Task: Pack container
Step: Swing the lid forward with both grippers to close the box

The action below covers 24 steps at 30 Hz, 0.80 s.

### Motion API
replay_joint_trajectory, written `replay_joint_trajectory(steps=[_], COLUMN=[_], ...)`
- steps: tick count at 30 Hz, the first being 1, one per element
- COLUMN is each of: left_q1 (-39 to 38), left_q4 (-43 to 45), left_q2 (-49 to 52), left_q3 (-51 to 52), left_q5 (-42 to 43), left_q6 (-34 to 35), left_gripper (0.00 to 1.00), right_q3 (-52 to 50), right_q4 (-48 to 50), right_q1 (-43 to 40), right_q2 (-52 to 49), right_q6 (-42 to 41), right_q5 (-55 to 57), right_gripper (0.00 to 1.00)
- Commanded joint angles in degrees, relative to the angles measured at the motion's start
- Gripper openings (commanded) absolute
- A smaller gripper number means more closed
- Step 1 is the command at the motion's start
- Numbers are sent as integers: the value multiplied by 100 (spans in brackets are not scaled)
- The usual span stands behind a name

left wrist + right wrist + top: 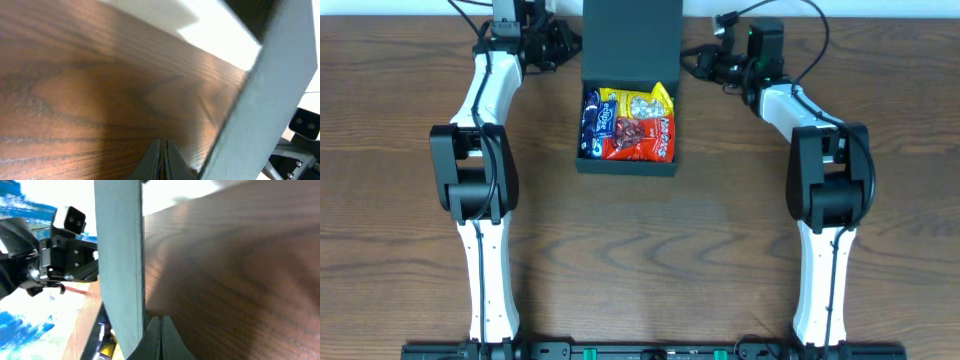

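Observation:
The dark green-black container [626,166] sits at the back middle of the table with its flap lid [631,40] standing open. Inside lie a blue packet [593,122], a yellow packet [638,102] and a red packet [640,140]. My left gripper [568,45] is shut and empty just left of the lid; the lid's edge [272,95] fills the right of the left wrist view beside the shut fingers [163,150]. My right gripper [692,60] is shut and empty just right of the lid, whose edge [120,265] stands beside the fingers [160,327].
The wooden table [650,260] spreads in front of the container. Cables run along both arms. The left arm's wrist [65,255] shows beyond the lid in the right wrist view.

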<state>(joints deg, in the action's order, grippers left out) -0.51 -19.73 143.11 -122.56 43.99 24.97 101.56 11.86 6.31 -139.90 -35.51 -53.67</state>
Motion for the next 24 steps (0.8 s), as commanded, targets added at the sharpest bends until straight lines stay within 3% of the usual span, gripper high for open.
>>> replay_joint_trajectory(steps=[1,8,16,24], left_q1=[-26,-26,-17,68], left_q4=[-63,-404,-1694,-3082], left_q2=[-52,-52,-57,-76], left_q3=[-363,-796,-1478,-1906], left_q5=[280,435,564,557], left_q6=[-258,-564,-1445,-2516], left_gripper=[6,6,6,6], right_q3=[391,789,927,927], right_q4=[76,76,-20,-911], right_q1=[33,63,76,162], right_q2=[7,7,7,7], right_q6=[195,262,258,695], right_q5=[-507,-839,-1419,-1644], right_gripper=[1,1,1,1])
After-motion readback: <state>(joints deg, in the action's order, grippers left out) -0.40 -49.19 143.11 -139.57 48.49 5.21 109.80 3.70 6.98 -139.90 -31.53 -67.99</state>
